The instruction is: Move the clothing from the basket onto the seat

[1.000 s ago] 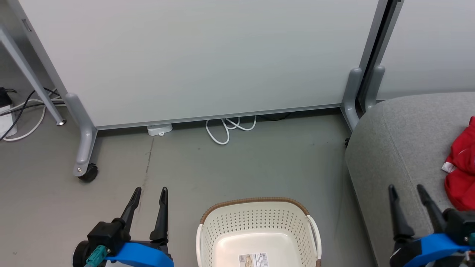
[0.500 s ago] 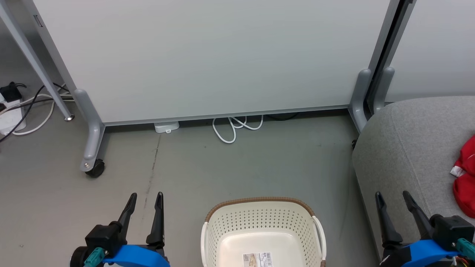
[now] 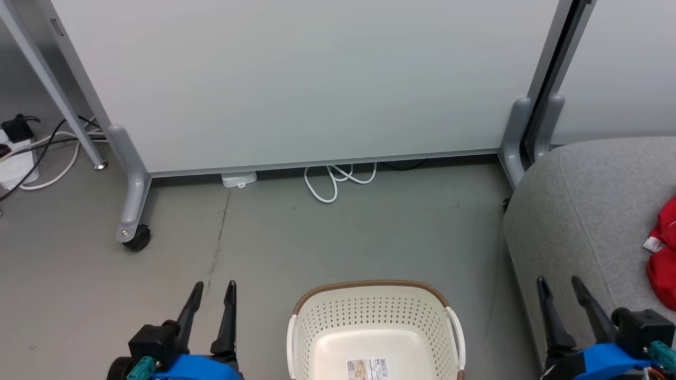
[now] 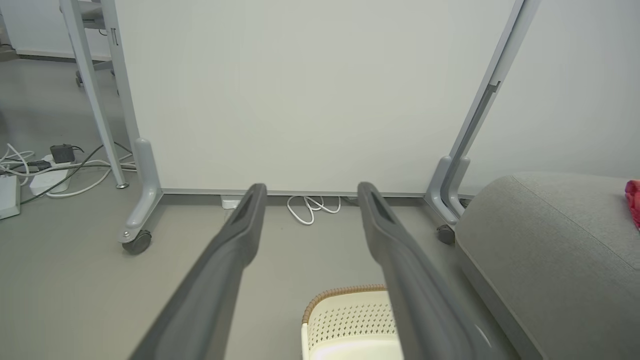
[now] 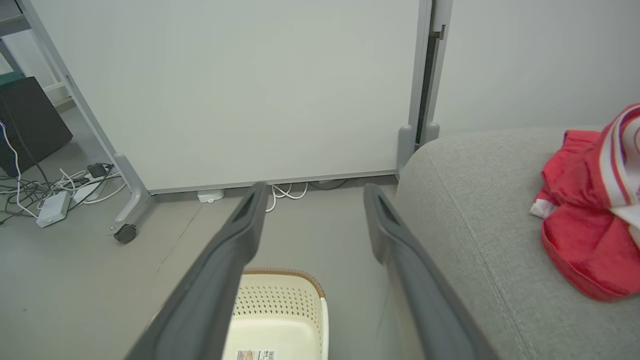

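The cream-white perforated oval plastic basket (image 3: 369, 285) w/ a brown woven-look rim stands on the grey floor (image 3: 369, 232), at the bottom centre of the head view. Its smooth pale bottom shows, w/ a small printed label (image 3: 368, 368) lying on it.

The soft red clothing (image 3: 664, 248) w/ white stripes lies crumpled on the large grey woven-fabric seat (image 3: 570, 211), at the right edge of the head view, well apart from the basket. A small white tag sticks out on its left side. In the right wrist view it is one red heap w/ a striped part on top; I cannot tell separate garments.

The left hand (image 3: 214, 286) is at the lower left, over the floor and just left of the basket. Its two long dark fingers stand apart, w/ nothing btw. them. The right hand (image 3: 558, 281) is at the lower right, over the left edge of the seat, near the clothing but not touching it. Its jaws are also spread wide and hold nothing.

Behind stands a white partition panel (image 3: 317, 79) on grey legs w/ a black caster wheel (image 3: 138, 240). A white cable coil (image 3: 338, 182) lies on the floor under its lower edge, and a white power strip (image 3: 13, 171) w/ cables is at far left.
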